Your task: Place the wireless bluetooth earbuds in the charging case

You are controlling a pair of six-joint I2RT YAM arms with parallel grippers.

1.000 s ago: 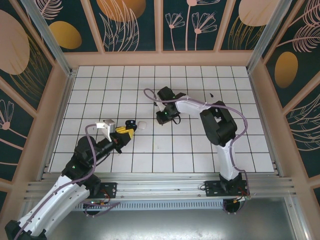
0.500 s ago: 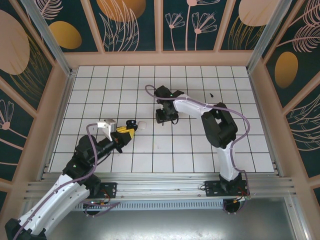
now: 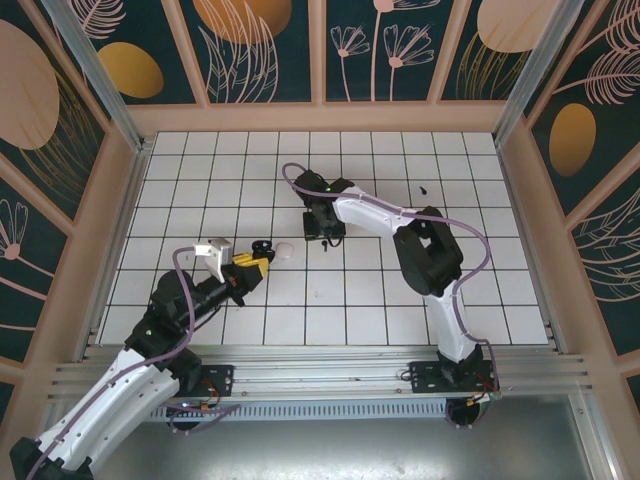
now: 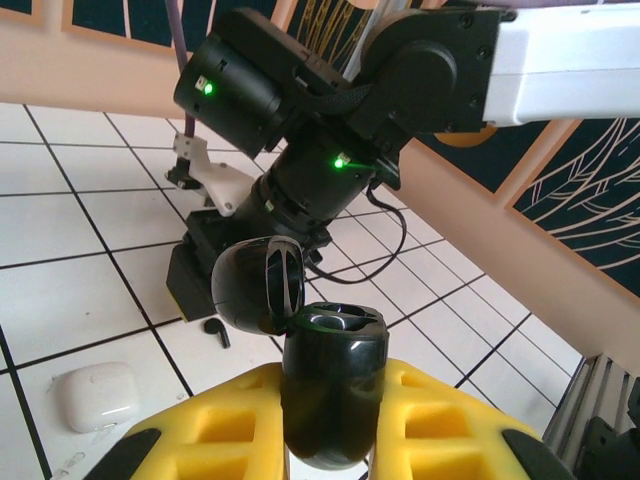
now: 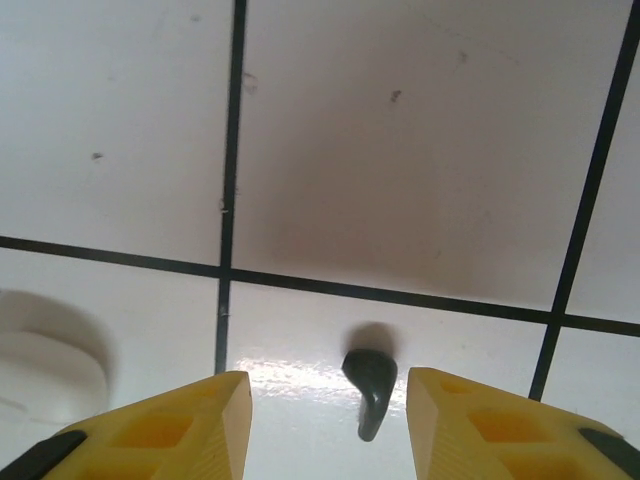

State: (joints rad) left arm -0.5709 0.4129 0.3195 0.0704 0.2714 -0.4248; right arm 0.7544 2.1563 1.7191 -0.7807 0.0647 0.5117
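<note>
Left wrist: open charging case (image 4: 333, 400)

place: you're in a robot lab test cell | proof: left arm (image 3: 160, 325) and right arm (image 3: 428, 258) bolted to a metal rail (image 3: 320, 380) | white grid table (image 3: 200, 170) | leaf-print wall panels (image 3: 260, 50) boxing it in | metal corner post (image 3: 92, 70)

black earbuds (image 5: 370, 388): 2 | black charging case (image 4: 330, 400): 1 | white case (image 4: 97, 395): 1 | robot arms (image 3: 380, 212): 2
</note>
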